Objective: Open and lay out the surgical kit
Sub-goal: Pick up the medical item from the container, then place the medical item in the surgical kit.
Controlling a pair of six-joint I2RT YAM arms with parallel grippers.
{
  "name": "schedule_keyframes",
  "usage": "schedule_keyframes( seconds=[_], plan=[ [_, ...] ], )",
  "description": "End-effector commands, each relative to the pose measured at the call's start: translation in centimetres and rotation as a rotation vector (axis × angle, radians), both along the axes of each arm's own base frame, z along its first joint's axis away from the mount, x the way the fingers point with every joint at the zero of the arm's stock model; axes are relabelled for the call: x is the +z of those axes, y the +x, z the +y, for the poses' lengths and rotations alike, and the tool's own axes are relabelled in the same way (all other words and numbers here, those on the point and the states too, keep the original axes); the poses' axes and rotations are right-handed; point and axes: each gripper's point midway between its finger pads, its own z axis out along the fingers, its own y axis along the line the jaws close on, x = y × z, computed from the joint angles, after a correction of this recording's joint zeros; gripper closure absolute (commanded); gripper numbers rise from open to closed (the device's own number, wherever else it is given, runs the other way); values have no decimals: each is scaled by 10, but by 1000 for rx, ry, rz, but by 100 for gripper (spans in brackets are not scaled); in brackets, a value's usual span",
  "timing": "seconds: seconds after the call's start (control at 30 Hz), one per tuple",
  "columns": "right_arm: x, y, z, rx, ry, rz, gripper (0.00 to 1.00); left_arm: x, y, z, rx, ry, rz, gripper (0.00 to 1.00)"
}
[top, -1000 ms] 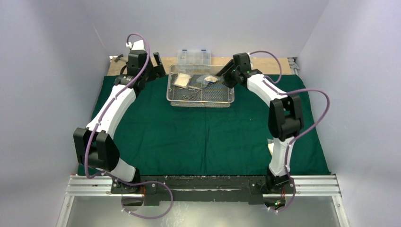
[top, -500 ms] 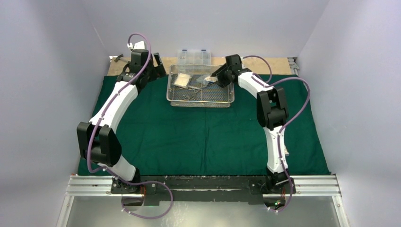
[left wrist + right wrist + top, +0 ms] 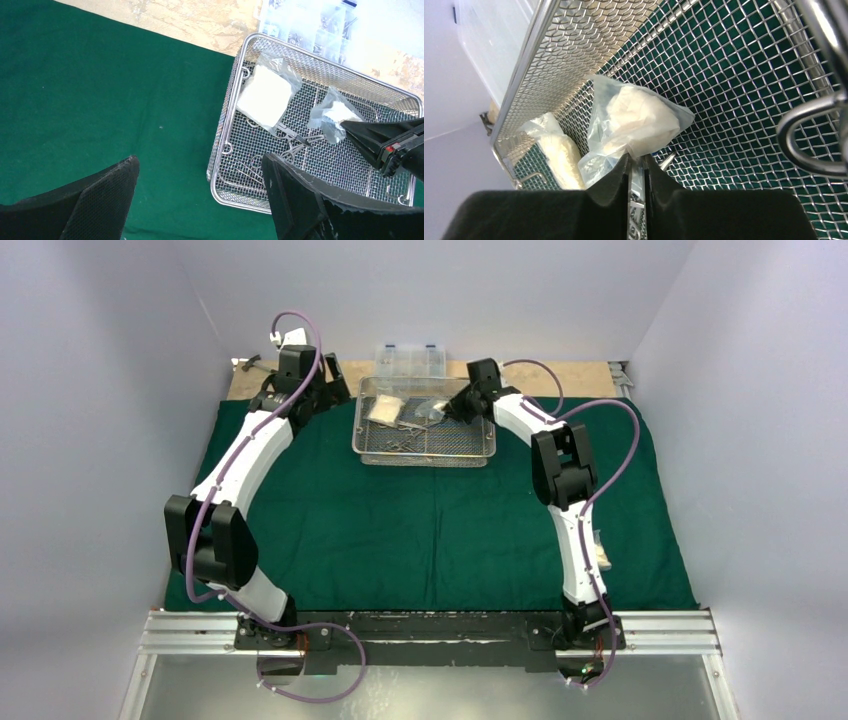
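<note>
The right gripper is down in the wire-mesh tray, its fingers pressed nearly together on the clear edge of a gauze packet. That packet looks feather-light, soft and slick, so I'd say the loose plastic margin is the right hold. The left gripper hangs spread wide over the green cloth just beside the tray

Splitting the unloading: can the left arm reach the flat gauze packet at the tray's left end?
Likely yes: left gripper is open beside the tray; flat gauze packet lies uncovered, clear of right gripper.
</note>
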Motion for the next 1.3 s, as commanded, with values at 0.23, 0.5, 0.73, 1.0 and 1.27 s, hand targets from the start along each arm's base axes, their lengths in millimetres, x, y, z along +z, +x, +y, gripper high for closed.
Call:
schedule_keyframes(
  seconds=[0.23,0.5,0.73,1.0,1.27],
  plan=[
    [100,17,14,73,-3,-285,100,23,6,7,13,43,-55,8],
    [192,-8,14,148,-18,-464,100,26,4,9,14,54,-65,8],
    [203,-80,-31,176,-195,-395,100,29,2,7,5,45,-83,8],
    [187,-193,-121,125,-455,-179,100,24,4,2,-18,29,-90,8],
    [133,-307,-173,180,-541,153,100,-1,0,-4,-34,-5,-54,8]
  ],
)
